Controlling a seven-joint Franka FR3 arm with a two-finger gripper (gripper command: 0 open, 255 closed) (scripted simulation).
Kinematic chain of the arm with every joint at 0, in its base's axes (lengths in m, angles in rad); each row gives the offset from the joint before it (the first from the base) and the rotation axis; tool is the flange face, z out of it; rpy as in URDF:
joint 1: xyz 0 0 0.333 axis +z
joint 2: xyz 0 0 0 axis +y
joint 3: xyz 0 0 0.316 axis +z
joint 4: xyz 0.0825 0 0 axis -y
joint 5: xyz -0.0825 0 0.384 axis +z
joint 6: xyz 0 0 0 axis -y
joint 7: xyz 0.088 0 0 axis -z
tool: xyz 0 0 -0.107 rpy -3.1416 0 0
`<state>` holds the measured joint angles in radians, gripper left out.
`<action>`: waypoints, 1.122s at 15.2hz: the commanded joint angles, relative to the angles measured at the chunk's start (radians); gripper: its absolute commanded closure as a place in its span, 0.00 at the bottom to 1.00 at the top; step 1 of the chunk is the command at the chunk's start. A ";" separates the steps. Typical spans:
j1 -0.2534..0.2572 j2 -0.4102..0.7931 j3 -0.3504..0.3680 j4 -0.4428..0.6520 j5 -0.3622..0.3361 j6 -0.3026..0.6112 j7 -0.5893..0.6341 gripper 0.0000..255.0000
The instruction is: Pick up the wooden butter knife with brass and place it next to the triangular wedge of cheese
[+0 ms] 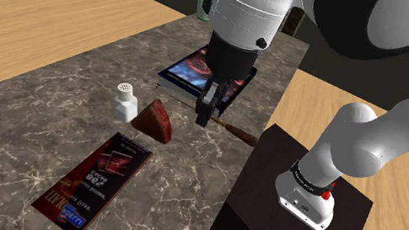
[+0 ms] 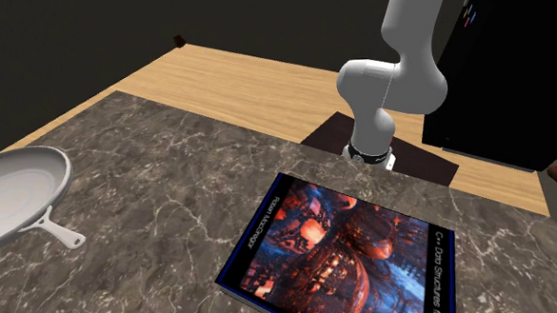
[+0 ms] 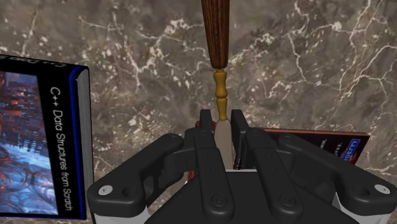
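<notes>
Spread over the dark marbled desk (image 1: 21, 130): blue-edged book (image 1: 188, 73), white shaker (image 1: 126, 98), flat red packet (image 1: 94, 178), pale green mug (image 1: 206, 1), white pan (image 2: 21, 193).

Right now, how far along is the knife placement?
Done: the claw is down at the butter knife, shut on its blade end. In hand: the grasp; the knife looks low by the counter, not clearly lifted. Left: carry it to the cheese wedge and set it alongside.

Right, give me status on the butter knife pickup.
Gripper shut on butter knife at the blade, by the brass collar. Cheese wedge close by. Salt shaker beside the wedge, C++ book beside the gripper.
</notes>
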<state>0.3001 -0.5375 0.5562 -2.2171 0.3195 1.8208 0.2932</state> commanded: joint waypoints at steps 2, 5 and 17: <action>-0.003 0.002 -0.008 0.042 -0.007 -0.041 0.004 1.00; -0.007 0.006 -0.015 0.085 -0.014 -0.080 0.008 1.00; -0.032 0.069 -0.033 0.276 -0.052 -0.212 0.020 1.00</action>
<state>0.2738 -0.4842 0.5248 -1.9571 0.2745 1.6111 0.3164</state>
